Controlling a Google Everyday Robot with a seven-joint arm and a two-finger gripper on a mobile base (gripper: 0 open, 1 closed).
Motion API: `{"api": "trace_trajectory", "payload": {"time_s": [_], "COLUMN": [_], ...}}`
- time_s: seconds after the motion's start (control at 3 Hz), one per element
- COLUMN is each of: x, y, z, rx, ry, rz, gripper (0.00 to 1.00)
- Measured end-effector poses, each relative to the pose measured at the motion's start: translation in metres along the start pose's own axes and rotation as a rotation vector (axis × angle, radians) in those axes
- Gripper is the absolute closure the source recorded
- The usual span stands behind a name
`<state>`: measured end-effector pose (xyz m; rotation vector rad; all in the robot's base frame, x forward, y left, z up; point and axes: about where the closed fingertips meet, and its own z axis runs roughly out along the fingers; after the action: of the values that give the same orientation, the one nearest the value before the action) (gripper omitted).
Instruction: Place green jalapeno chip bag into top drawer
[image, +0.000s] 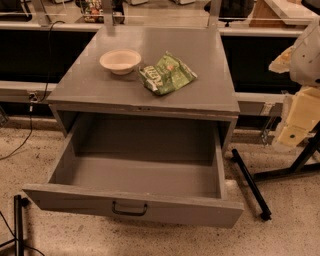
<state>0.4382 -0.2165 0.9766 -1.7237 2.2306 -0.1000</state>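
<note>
The green jalapeno chip bag (167, 74) lies flat on the grey cabinet top (100, 90), just right of a cream round bowl (120, 61). The top drawer (135, 207) is pulled fully open below, and its grey inside is empty. A small dark curved handle (129, 210) sits at the centre of its front panel. My gripper (294, 131) shows as cream-coloured parts of the arm at the right edge. It is well to the right of the cabinet, apart from the bag and the drawer, and holds nothing that I can see.
A black stand with floor legs (252, 185) is to the right of the drawer, under my arm. Another black leg (19, 222) is on the speckled floor at the lower left. A cable (31, 125) hangs at the left. Counters run behind the cabinet.
</note>
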Motion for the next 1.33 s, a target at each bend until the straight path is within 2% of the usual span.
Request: {"api": "trace_trajectory", "payload": {"time_s": [0.33, 0.67, 1.0, 1.33], "x": [-0.003, -0.021, -0.061, -0.104], "y": [-0.001, -0.019, -0.065, -0.116], "z": [0.001, 0.020, 0.052, 0.084], "rx": [0.000, 0.024, 0.060, 0.090], "ry": [0.000, -0.011, -0.080, -0.172], "rz": [-0.005, -0.066, -0.194, -0.285], "gripper": [0.00, 0.00, 0.00, 0.00]}}
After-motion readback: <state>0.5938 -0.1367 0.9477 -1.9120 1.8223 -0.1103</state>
